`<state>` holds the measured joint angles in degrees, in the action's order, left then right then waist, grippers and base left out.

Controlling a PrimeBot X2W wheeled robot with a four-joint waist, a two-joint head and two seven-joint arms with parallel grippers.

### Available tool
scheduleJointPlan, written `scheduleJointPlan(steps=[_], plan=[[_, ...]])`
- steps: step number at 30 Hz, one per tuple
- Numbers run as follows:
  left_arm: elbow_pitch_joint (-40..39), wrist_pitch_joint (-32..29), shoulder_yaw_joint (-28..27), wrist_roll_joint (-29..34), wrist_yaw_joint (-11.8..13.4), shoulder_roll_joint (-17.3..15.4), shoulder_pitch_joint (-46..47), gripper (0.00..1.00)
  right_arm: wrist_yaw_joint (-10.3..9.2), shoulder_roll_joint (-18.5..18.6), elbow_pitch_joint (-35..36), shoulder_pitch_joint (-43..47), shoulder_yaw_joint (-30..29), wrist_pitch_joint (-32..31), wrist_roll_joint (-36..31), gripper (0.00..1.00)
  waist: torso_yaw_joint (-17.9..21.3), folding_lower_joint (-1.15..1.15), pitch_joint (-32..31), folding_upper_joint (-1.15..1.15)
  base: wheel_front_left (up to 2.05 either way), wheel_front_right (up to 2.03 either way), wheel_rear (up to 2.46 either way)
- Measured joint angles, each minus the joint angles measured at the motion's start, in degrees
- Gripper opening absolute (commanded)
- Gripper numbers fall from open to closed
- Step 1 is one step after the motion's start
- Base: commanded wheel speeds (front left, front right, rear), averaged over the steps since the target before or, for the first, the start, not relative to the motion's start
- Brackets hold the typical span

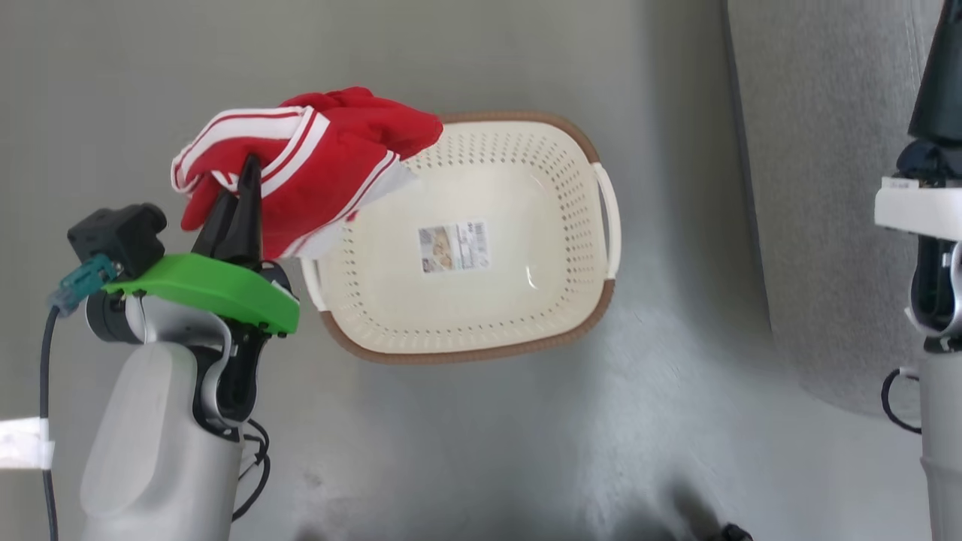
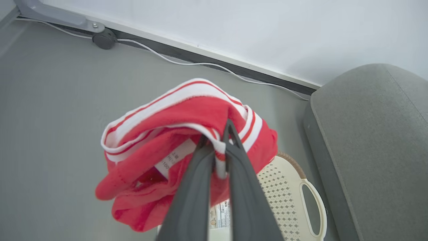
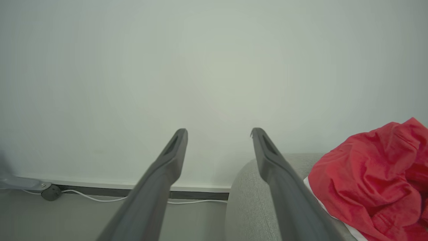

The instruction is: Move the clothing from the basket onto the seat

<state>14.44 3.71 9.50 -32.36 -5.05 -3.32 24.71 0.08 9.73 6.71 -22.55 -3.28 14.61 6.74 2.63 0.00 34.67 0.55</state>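
Note:
My left gripper (image 1: 242, 176) is shut on a bunched red garment (image 1: 316, 161) with white stripes, held in the air above the basket's left end. In the left wrist view the garment (image 2: 167, 147) hangs around the gripper (image 2: 216, 139), a white label showing. The cream basket (image 1: 481, 315) with its brown rim sits on the floor, nothing inside but a small label (image 1: 453, 246). The grey sofa (image 1: 827, 225) lies at the right. My right gripper (image 3: 219, 134) is open, raised beside the sofa (image 3: 250, 201), where another red garment (image 3: 378, 187) lies.
A white cable (image 2: 200, 63) and a dark wheel (image 2: 104, 38) run along the base of the wall. Grey floor (image 1: 526, 451) surrounds the basket. My right arm (image 1: 932, 225) stands at the head view's right edge, over the sofa.

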Motion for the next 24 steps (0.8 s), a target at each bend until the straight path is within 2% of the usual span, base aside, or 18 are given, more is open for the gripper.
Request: scheduleJointPlan(steps=[6,11,20,24], plan=[[-0.1,1.8,-1.2,-1.6,0.0,0.0,-2.6,0.00,0.74,-0.5,-0.9,3.5,0.1,0.0,-0.2,1.00,-2.8,0.00,-5.5,0.00,0.00,0.00,0.00],[-0.5,2.5,-1.7,-1.6,0.0,-0.2,-5.0,0.00,2.31,-1.1,-2.4,6.0,2.3,0.0,-0.3,1.00,-4.4,0.00,-10.1,0.00,0.00,0.00,0.00],[-1.0,1.6,-1.3,-1.5,0.0,-2.0,-10.1,0.00,3.54,-2.5,-4.2,9.7,4.6,0.0,-0.4,1.00,-5.6,0.00,-18.2,0.00,0.00,0.00,0.00],[-2.2,0.6,-0.2,-0.7,-0.1,-3.5,-11.5,0.00,5.01,-2.6,-5.2,11.7,8.0,0.0,-0.4,1.00,-5.6,0.00,-21.7,0.00,0.00,0.00,0.00]])
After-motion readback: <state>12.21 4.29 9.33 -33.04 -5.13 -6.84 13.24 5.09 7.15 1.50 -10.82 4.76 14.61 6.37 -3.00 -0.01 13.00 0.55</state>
